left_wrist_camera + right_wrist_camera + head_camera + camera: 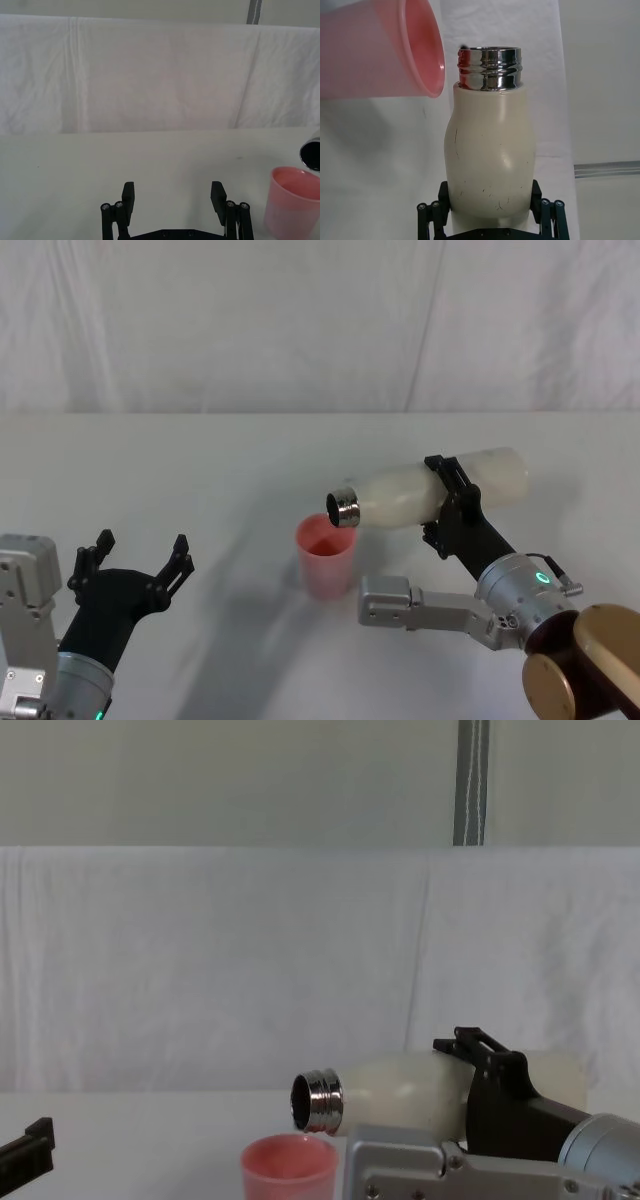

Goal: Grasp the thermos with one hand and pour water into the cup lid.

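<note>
At the left of the head view the left gripper [140, 560] is held low over the white table [200, 460], its two black jaws spread wide with nothing between them; the left wrist view shows the same gap, with bare tabletop between the fingers [128, 195]. A white cloth backdrop [300, 320] hangs behind the table, and nothing lies between the left gripper and the cup.

Near the middle of the table stands the cup lid [326, 555], a small pink tapered cup, upright with a smooth rim. Its inside looks pink; whether any water is in it cannot be told. In the chest view the cup lid [289, 1169] sits just below the bottle's mouth, and in the left wrist view it appears well off to the side of that gripper.

Above and to the right of it is the thermos [440, 492], cream-white and matte with rounded shoulders, tipped almost horizontal, its shiny threaded steel neck pointing left and ending over the cup's rim without touching it. Small dark scuffs mark its body in the right wrist view.

The right gripper [450, 505] is clamped around the bottle's middle, a jaw on each side, its silver-grey wrist reaching in from the lower right
</note>
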### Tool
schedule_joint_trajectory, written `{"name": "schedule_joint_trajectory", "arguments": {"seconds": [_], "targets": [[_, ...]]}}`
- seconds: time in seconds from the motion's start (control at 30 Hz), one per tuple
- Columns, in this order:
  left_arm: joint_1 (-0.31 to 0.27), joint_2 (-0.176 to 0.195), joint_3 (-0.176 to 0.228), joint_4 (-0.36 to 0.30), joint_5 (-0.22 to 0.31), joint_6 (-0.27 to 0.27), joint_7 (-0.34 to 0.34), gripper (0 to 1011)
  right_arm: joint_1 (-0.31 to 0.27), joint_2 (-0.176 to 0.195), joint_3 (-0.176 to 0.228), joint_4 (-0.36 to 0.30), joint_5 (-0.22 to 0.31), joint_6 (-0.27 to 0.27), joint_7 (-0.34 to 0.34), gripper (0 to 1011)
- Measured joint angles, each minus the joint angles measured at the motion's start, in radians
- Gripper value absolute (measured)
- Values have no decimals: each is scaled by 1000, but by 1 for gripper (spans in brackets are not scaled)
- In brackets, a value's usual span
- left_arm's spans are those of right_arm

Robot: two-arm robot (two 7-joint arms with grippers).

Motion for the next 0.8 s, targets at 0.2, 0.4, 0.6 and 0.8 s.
{"name": "schedule_joint_trajectory", "arguments": {"seconds": [0.2,0.4,0.6,0.8], "targets": [[0,0,0,0,0,0,0,1001,4,3,-4,0,-13,2,-6,951],[0,0,0,0,0,0,0,1001,7,5,-5,-3,-16,1,-8,951],[0,0,0,0,0,0,0,1001,7,7,-3,-6,-15,1,-8,951],[0,0,0,0,0,0,0,1001,10,11,-1,-10,-15,0,-6,951]]}}
